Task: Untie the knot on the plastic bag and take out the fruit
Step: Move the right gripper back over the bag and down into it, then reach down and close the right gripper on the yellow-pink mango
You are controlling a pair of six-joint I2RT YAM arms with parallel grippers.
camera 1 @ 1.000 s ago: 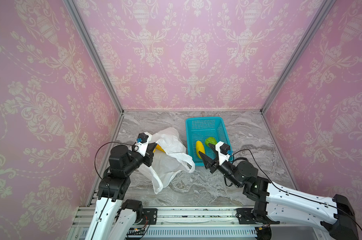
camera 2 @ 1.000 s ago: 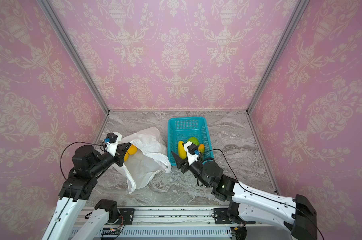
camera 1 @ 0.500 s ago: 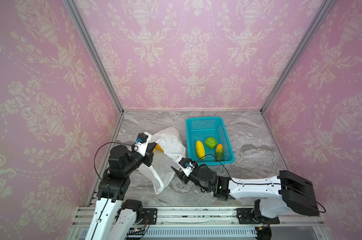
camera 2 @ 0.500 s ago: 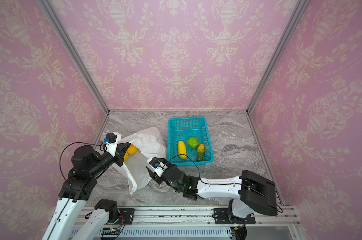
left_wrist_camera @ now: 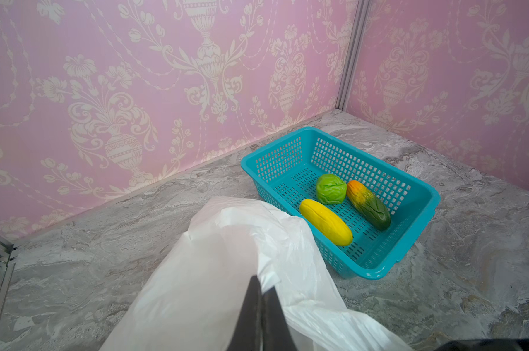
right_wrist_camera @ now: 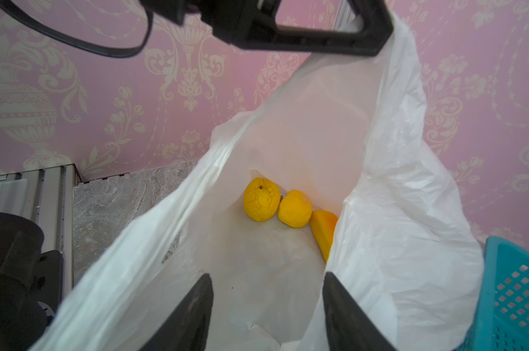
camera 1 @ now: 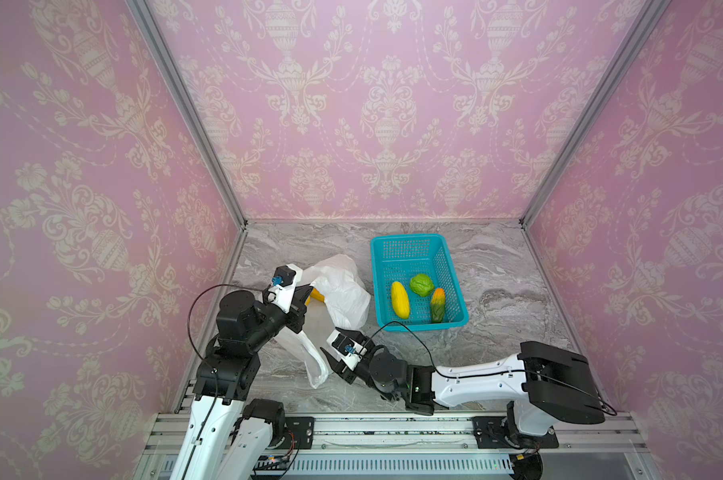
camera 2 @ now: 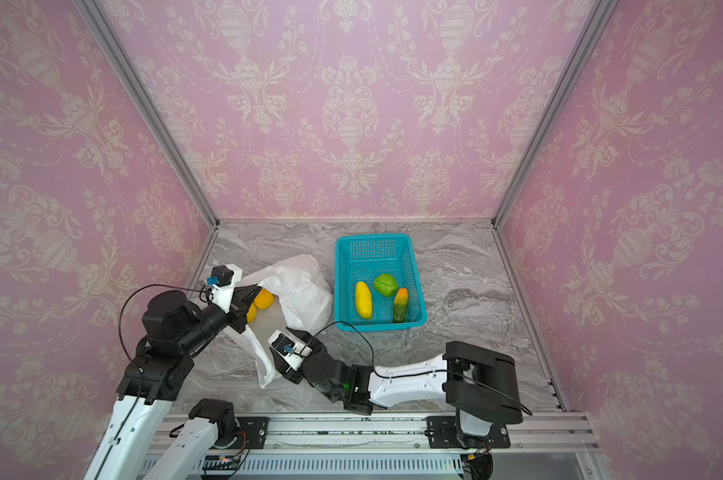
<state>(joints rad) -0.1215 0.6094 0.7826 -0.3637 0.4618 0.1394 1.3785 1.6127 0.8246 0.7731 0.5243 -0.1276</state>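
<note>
Three toy fruits are sitting in the teal basket, toward its near end: a yellow oblong fruit, a green round fruit and an orange-green oblong fruit. The green one and the orange-green one look like they're touching.

The plastic bag lies on the grey marble worktop right beside the basket, on the left arm's side. Its mouth is wide open and faces the robot. The left claw is pinched tight on the bag's upper edge, and the wrist view shows thin white plastic caught between the two dark fingers. That edge is held up off the worktop, so the bag gapes like a tent.

The right claw sits low at the bag's mouth, pointing in, with its jaws spread apart and nothing between them. Can't really tell if its fingers touch the plastic under them.

Deep inside the bag, at the far end, there's a wrinkly yellow round fruit right against a smoother yellow round fruit. A yellow-orange oblong fruit is half tucked behind a fold of the bag next to them.
</note>
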